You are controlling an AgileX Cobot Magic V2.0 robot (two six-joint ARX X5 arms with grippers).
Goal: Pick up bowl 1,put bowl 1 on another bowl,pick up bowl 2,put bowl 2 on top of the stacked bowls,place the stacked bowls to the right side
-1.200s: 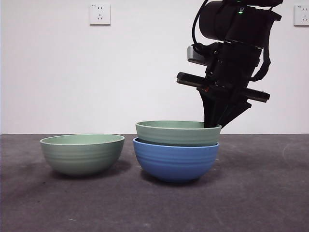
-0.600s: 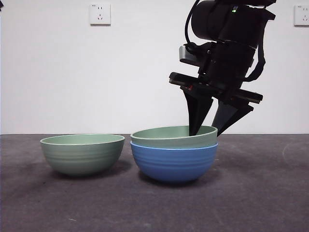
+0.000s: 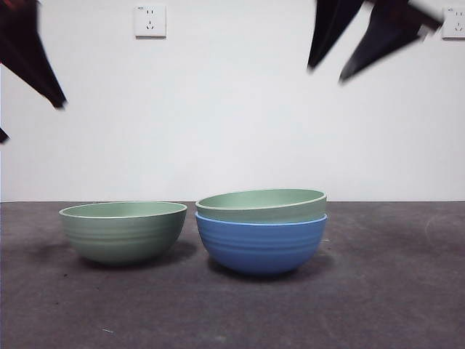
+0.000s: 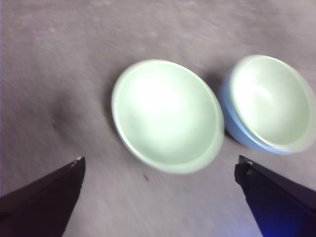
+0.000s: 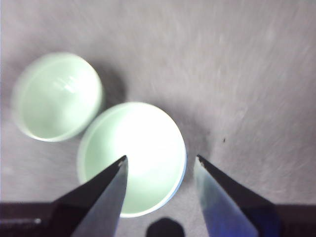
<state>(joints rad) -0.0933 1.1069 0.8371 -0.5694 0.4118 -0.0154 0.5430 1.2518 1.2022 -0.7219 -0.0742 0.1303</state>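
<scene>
Bowl 1, a pale green bowl (image 3: 260, 205) (image 5: 132, 158), sits nested in the blue bowl (image 3: 260, 247) at the table's middle, tilted slightly. Bowl 2, the other pale green bowl (image 3: 122, 231) (image 4: 167, 114), stands alone just to its left. High above the stack, my right gripper (image 3: 326, 74) (image 5: 161, 158) hangs open and holds nothing. My left gripper (image 3: 32, 121) (image 4: 159, 159) is open and high at the upper left, above the lone green bowl. The left wrist view also shows the stack (image 4: 269, 101) beside that bowl.
The dark grey table (image 3: 392, 291) stretches to the right of the stack. A white wall with a socket (image 3: 150, 20) stands behind.
My right gripper opened, let go of bowl 1 and rose well above the stack. Bowl 1 settled into the blue bowl. My left gripper came into view at the upper left.
</scene>
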